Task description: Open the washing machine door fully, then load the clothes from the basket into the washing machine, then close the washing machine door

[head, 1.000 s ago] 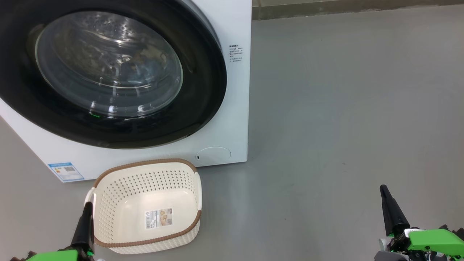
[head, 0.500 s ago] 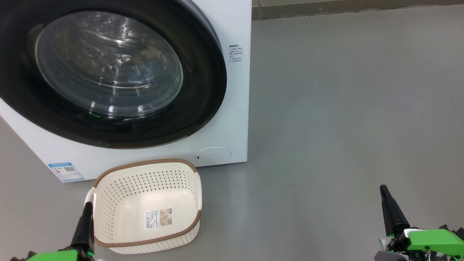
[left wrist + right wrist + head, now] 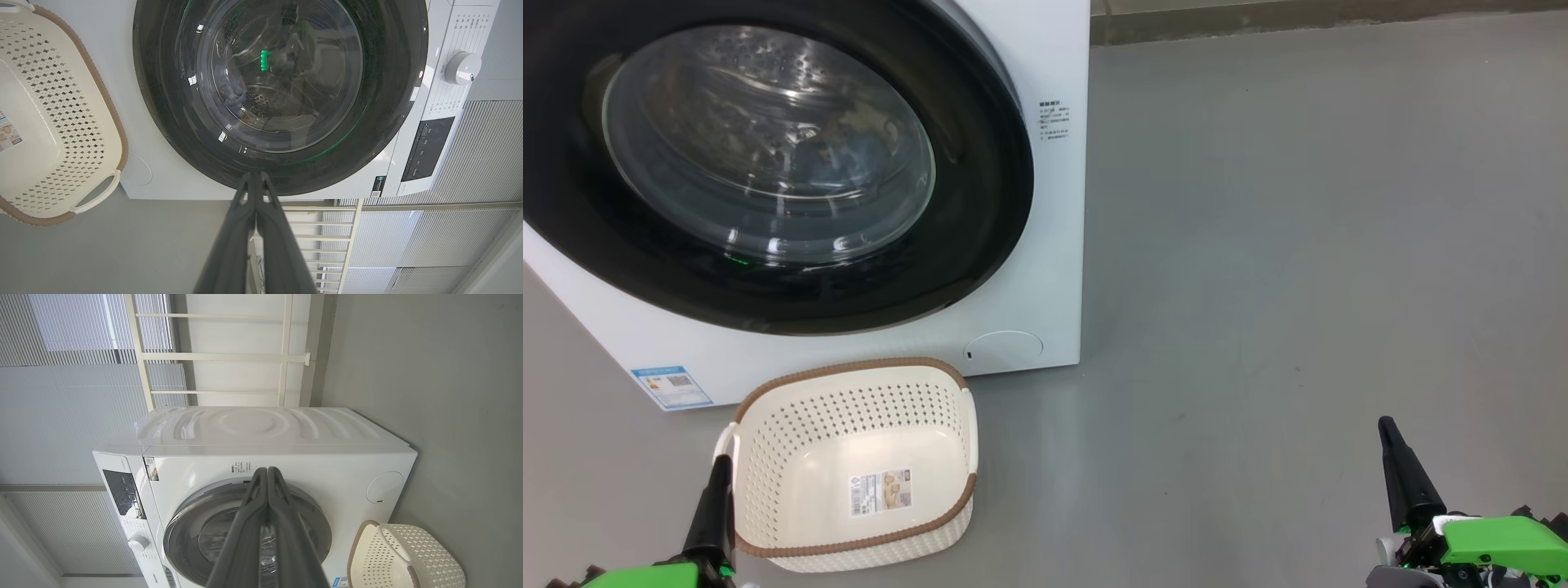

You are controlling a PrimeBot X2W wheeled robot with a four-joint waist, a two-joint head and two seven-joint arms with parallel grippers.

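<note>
I see the washing machine door (image 3: 768,163) lying flat against the front of the washing machine (image 3: 1049,261), its black rim flush with the white panel as far as I can tell. Through the glass bowl I make out the clothes (image 3: 231,92), a bluish bundle low in the steel drum. The basket (image 3: 849,368) sits on the grey floor (image 3: 1258,245) just in front of the machine's bottom edge, with nothing in it but the label sticker (image 3: 880,492) on its bottom.

My left gripper (image 3: 721,465) hangs just beside the basket's left handle, fingers pressed together and holding nothing. My right gripper (image 3: 1386,429) is well apart to the right over bare floor, likewise clenched and empty.

I judge all three steps done: door shut, load inside. What remains is only a check that the latch has caught. If it hasn't, I would push on the rim's free edge with closed fingers.
</note>
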